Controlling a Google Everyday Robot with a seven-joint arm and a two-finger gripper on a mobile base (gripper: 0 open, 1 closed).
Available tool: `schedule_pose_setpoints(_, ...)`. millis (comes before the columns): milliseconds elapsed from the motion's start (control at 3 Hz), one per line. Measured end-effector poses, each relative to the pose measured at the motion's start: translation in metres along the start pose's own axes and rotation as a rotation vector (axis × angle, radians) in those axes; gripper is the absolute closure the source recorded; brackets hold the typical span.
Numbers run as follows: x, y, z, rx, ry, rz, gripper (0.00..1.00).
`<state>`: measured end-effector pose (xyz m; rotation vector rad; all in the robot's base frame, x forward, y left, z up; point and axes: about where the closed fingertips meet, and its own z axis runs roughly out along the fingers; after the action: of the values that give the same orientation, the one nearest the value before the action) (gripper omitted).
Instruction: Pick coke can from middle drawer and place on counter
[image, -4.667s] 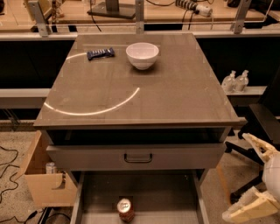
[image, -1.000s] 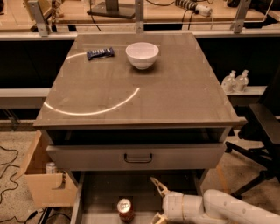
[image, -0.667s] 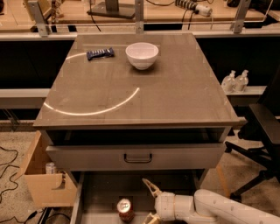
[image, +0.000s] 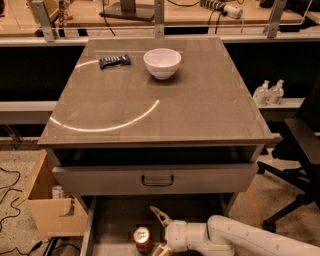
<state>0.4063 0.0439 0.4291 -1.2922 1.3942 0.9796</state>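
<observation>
The coke can (image: 143, 239), red-brown with a silver top, stands upright on the floor of the open middle drawer (image: 112, 225), at the bottom of the view. My gripper (image: 157, 233) is inside the drawer just right of the can. It is open, with one pale finger (image: 160, 216) behind the can's right side and the other at the frame's bottom edge. The can is not gripped. My white arm (image: 240, 240) reaches in from the lower right. The glossy counter (image: 200, 110) lies above.
A white bowl (image: 162, 62) and a blue snack bar (image: 114, 60) sit at the counter's back. A closed drawer front with a loop handle (image: 157, 179) hangs over the open drawer. A cardboard box (image: 47, 212) stands left, a black chair (image: 300, 150) right.
My arm has come in from the right side of the cabinet and moved left along the drawer. The open gripper now sits right beside the can, which has not moved.
</observation>
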Motion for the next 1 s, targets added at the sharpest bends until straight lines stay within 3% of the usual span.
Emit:
schedule_pose_setpoints(333, 0.000, 0.002, 0.011, -0.021, -0.004, -0.009, 0.00)
schedule_pose_setpoints(667, 0.001, 0.003, 0.020, -0.032, 0.030, -0.019, 0.16)
schedule_pose_setpoints(1000, 0.003, 0.003, 0.028, -0.035, 0.059, -0.034, 0.40)
